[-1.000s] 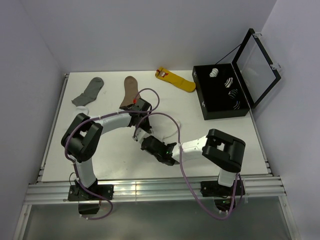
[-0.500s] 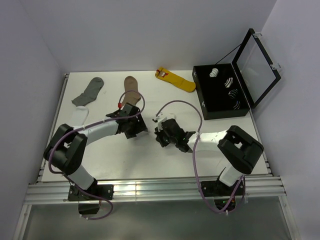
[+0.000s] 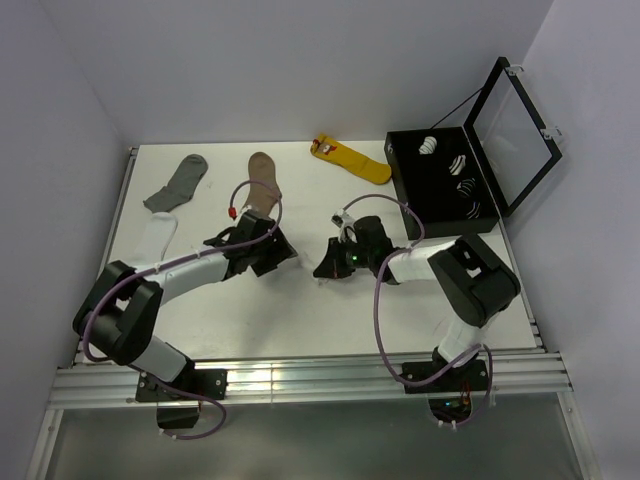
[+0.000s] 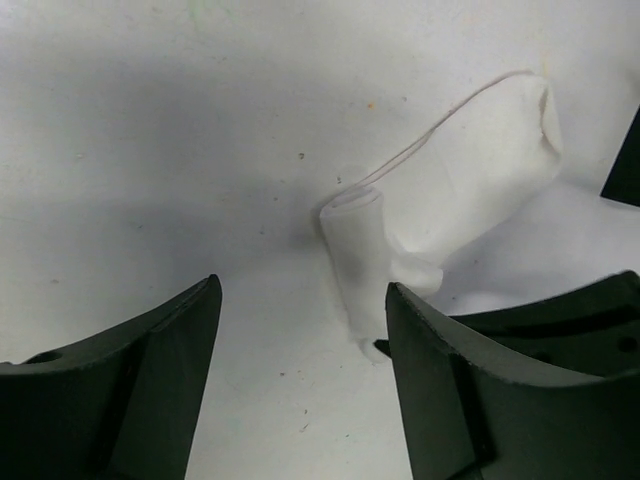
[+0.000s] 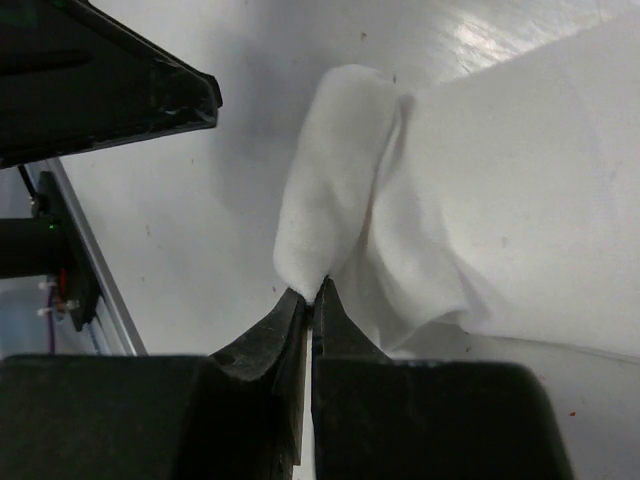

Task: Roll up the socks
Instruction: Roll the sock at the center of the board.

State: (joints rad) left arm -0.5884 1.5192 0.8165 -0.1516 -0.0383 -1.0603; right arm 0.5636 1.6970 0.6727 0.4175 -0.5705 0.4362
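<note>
The left gripper [image 4: 302,290] stands wide open. The white sock [image 4: 470,170] stretches toward the upper right, its rolled end mid-frame between the fingers. The right gripper [image 5: 310,292] is closed tight, tips touching the roll's lower edge, centre frame.

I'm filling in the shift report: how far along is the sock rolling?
Partly done, by the look of it: three rolled socks sit in the black box. In hand: a white sock has only its end curled over. The right gripper is shut on that curl and the left gripper is open over it. Left: finishing this roll, then the other white sock, lying flat at the left.
</note>
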